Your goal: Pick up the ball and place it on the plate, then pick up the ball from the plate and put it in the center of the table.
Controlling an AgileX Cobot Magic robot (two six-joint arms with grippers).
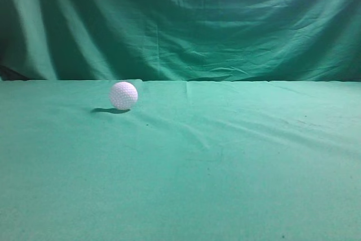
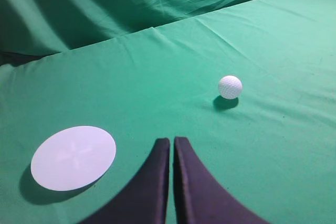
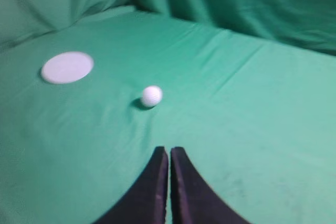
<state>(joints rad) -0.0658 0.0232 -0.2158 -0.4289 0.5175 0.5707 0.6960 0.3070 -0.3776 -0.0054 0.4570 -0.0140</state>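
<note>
Ball (image 1: 123, 95) sits on the table (image 1: 225, 162), bare green cloth under it, nothing touching it. White, dimpled, golf-type. In the exterior view it's left of centre and toward the back edge, small shadow on its left side. No arm visible in that view.

Left wrist view: ball (image 2: 230, 87) is ahead and to the right of my left gripper (image 2: 171, 142), well apart from it. Shadow falls down-left of the ball. Plate (image 2: 73, 157) is a flat white disc lying on the cloth to the left of the gripper, near it but not touching. Ball and plate are well apart, gripper tips roughly between them and nearer the camera. Plate surface is bare.

Right wrist view (a bit blurred): ball (image 3: 151, 96) is ahead of my right gripper (image 3: 169, 151), slightly left of the tips, clear gap between. Plate (image 3: 67, 67) is farther out and to the left, beyond the ball, apart from it.

Jaws: left pair pressed together, only a thin seam between the two dark fingers (image 2: 152, 182), nothing pinched. Right pair same, fingers (image 3: 184, 182) closed against each other, nothing held. Both grippers hang above the cloth, not contacting ball or plate.

Backdrop (image 1: 180, 21) is a green draped cloth behind the table, wrinkled; table cloth has a few creases running across the middle.
</note>
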